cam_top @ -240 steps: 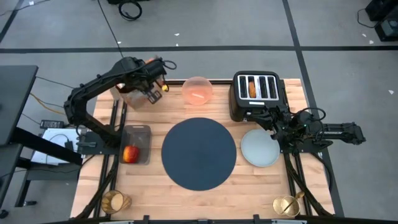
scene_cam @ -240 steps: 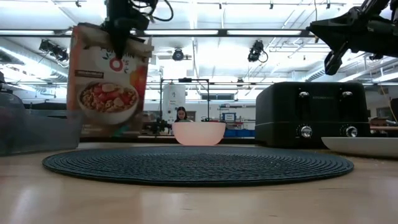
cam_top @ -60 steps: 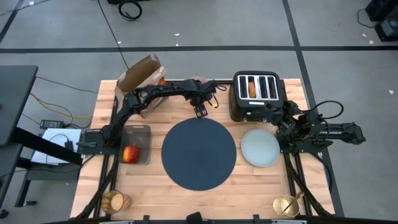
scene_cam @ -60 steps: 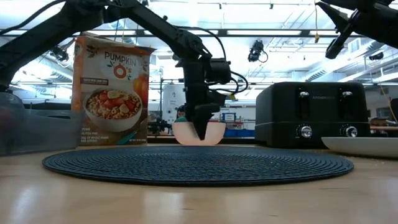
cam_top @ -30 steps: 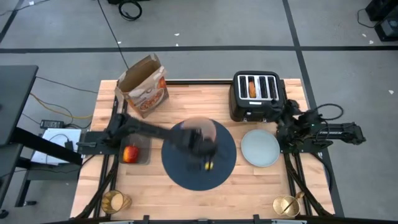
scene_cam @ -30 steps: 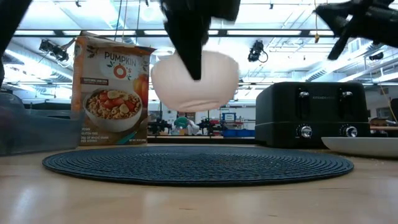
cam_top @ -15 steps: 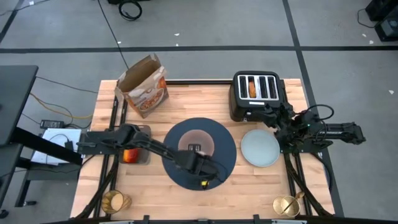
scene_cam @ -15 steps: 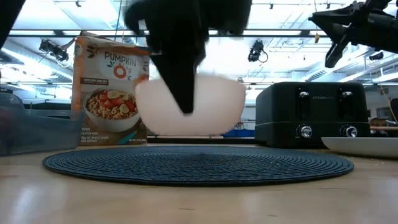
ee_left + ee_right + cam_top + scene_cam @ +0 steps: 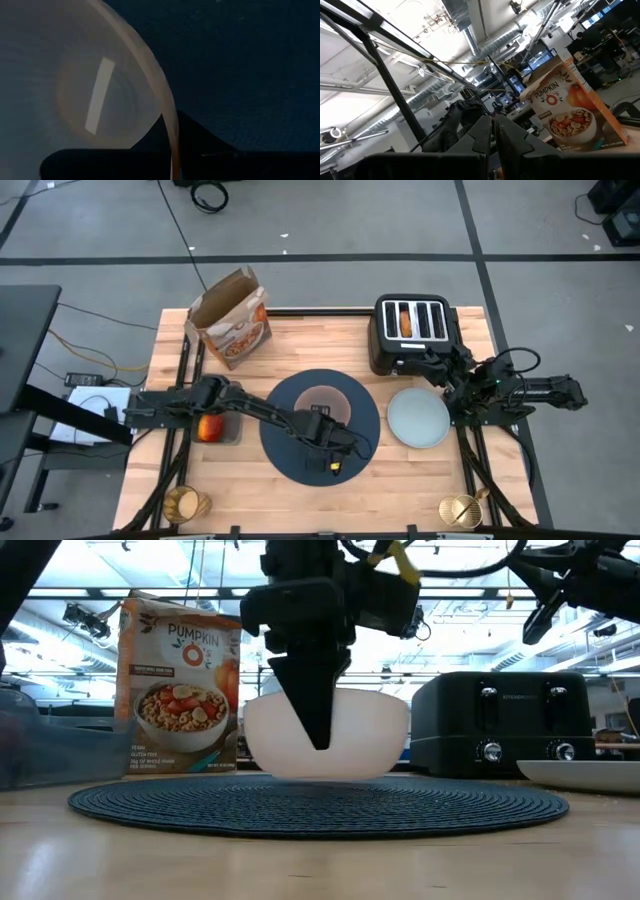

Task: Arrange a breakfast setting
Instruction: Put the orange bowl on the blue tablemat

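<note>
while the left pincer (image 9: 320, 735) pinches the pink bowl (image 9: 326, 735) rim over the navy placemat (image 9: 290, 455), next up looks like letting go.

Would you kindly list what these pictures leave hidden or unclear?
- Translucent pink bowl: low view doesn't settle whether it touches the round navy placemat.
- Bowl's contents: left wrist view blurred.
- Red apple: partly hidden by the left arm, high view.
- Gold spoon: too small in the corner holder.

We see own right gripper (image 9: 492, 131) fingers pressed together, tilted up toward ceiling ducts (image 9: 470, 27); cereal box (image 9: 571, 111) beyond, dark arm (image 9: 462, 117) behind fingertips.
</note>
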{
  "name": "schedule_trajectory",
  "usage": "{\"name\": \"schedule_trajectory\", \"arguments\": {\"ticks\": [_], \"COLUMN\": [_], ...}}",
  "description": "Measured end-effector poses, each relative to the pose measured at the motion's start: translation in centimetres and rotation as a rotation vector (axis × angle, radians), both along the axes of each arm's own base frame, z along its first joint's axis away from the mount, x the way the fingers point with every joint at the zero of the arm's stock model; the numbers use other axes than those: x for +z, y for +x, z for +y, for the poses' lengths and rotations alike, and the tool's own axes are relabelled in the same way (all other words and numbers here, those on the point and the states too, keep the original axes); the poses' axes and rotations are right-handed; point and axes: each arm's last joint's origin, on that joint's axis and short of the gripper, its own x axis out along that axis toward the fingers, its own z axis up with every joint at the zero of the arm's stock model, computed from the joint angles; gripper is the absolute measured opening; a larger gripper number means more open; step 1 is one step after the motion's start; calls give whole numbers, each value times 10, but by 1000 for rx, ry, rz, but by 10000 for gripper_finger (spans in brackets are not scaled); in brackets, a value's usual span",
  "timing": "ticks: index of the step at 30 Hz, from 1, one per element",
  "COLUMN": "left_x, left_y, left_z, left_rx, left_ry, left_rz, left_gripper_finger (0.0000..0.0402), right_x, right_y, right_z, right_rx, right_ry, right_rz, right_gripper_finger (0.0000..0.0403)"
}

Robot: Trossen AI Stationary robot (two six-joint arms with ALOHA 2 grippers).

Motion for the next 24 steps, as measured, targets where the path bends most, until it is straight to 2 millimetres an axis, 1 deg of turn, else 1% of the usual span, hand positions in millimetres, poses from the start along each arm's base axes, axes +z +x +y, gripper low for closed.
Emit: {"name": "schedule_trajectory", "arguments": {"ticks": [9,16,24], "left_x": [0,0,-1], "left_y": [-1,-2,-6], "left_z": [-2,-5,-5], "left_rx": [-11,-25,-28], "left_ry": [-16,-76,-72], "left_rz": [13,31,73], "left_gripper_finger": [25,20,22], "right_x": [0,0,0], "right_y": [0,0,0], "right_z": [0,0,0], "right_rx": [-2,-2,-1], "right_ry": [3,4,5], "right_rz": [0,0,0], "right_gripper_finger": [35,35,36]}}
